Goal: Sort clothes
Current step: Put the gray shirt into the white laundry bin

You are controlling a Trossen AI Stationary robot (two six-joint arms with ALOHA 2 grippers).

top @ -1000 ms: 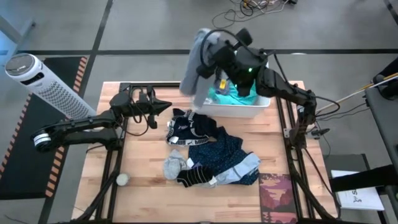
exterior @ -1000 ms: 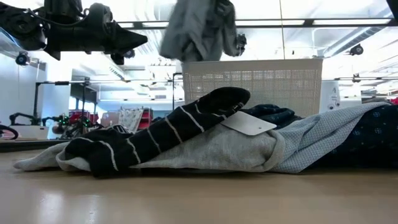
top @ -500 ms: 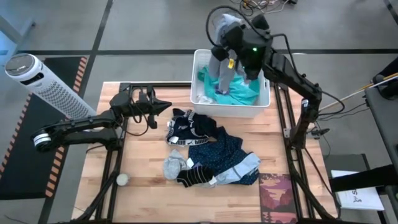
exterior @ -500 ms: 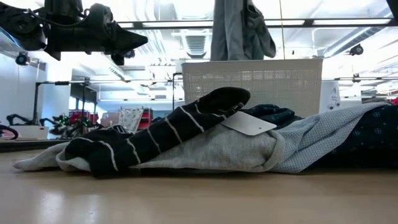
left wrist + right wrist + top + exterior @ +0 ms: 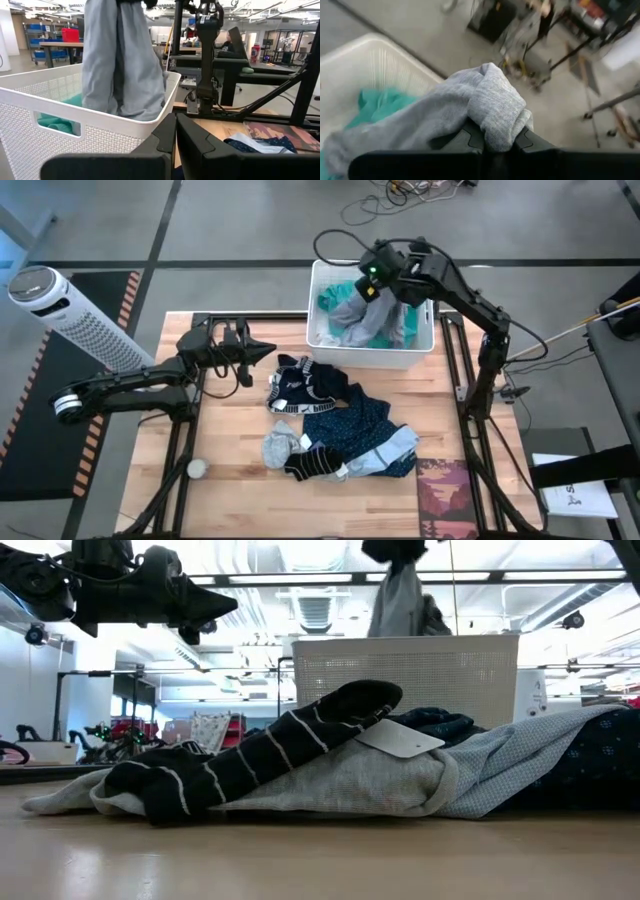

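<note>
My right gripper (image 5: 374, 278) is above the white basket (image 5: 425, 345) at the table's far edge, shut on a grey garment (image 5: 348, 314). The garment hangs into the basket (image 5: 75, 112) beside a teal garment (image 5: 388, 330). More clothes lie heaped mid-table: a navy piece with white print (image 5: 303, 388), a dark blue dotted one (image 5: 355, 423), a grey sock (image 5: 279, 446) and striped socks (image 5: 315, 463). My left gripper (image 5: 264, 349) waits shut and level above the table's left half, touching nothing. My right gripper pinches a bunched fold at the grey garment's upper end (image 5: 496, 117) between its two fingers (image 5: 471, 138); several layers are gathered there. The fingers slant downward over the basket. The garment (image 5: 122, 65) hangs slack below them, its lower end (image 5: 338, 320) down inside the basket.
A dark red patterned mat (image 5: 446, 494) lies at the table's near right corner. A small ball (image 5: 197, 468) sits near the left front. A white tower fan (image 5: 70, 318) stands off the table's left side. Bare wood shows along the left and near edges.
My right gripper has carried the grey garment from the basket's left side to above the basket, going toward the table's right edge and down, and has tipped. The garment, earlier hanging clear outside the basket, now hangs into it.
</note>
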